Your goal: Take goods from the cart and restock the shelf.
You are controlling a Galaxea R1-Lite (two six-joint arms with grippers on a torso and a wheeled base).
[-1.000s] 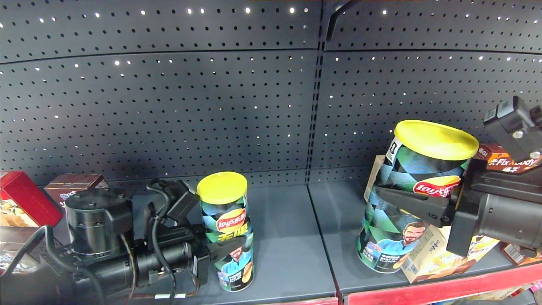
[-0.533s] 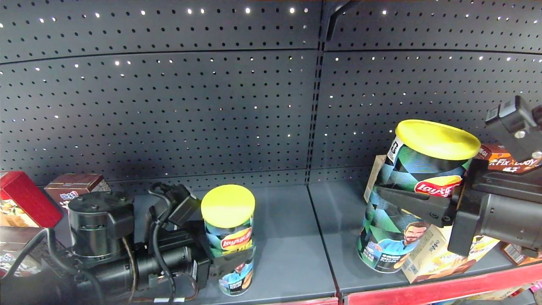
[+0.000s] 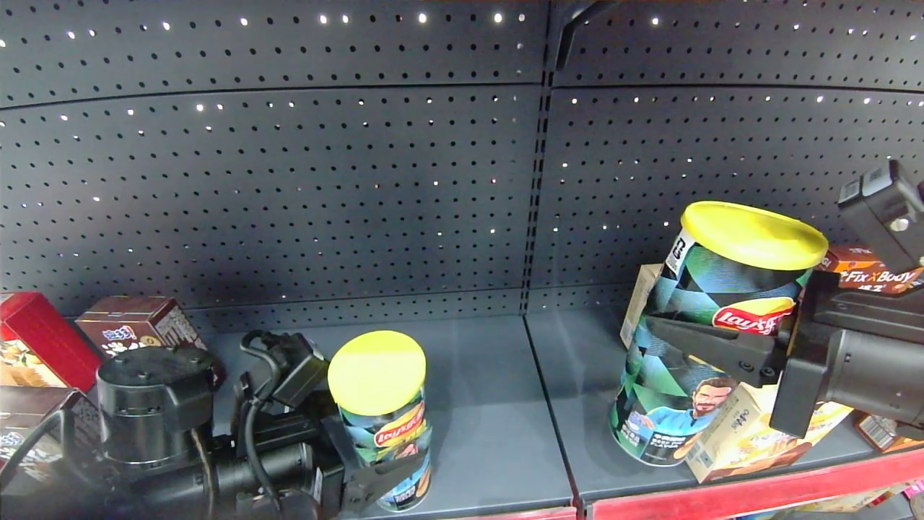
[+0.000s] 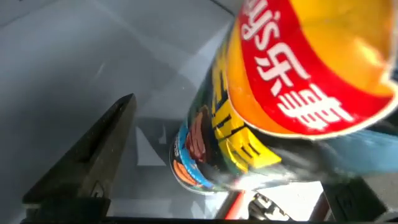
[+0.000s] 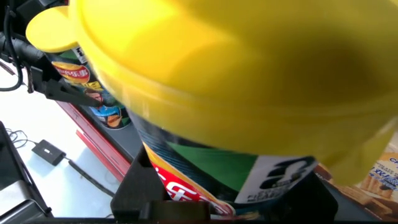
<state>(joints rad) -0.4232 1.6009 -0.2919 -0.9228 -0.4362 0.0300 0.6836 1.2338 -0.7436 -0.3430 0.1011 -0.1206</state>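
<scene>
Left gripper (image 3: 390, 451) open at the tilted small can (image 3: 375, 372), right gripper (image 3: 678, 328) grips the large can (image 3: 729, 285); both at the shelf (image 3: 491, 404), the large can not yet released.

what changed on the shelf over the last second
The left hand drew back toward the front edge of the shelf. The left can came with it and tipped its lid toward the camera. The right hand kept its grip on the right can, which barely shifted.
</scene>
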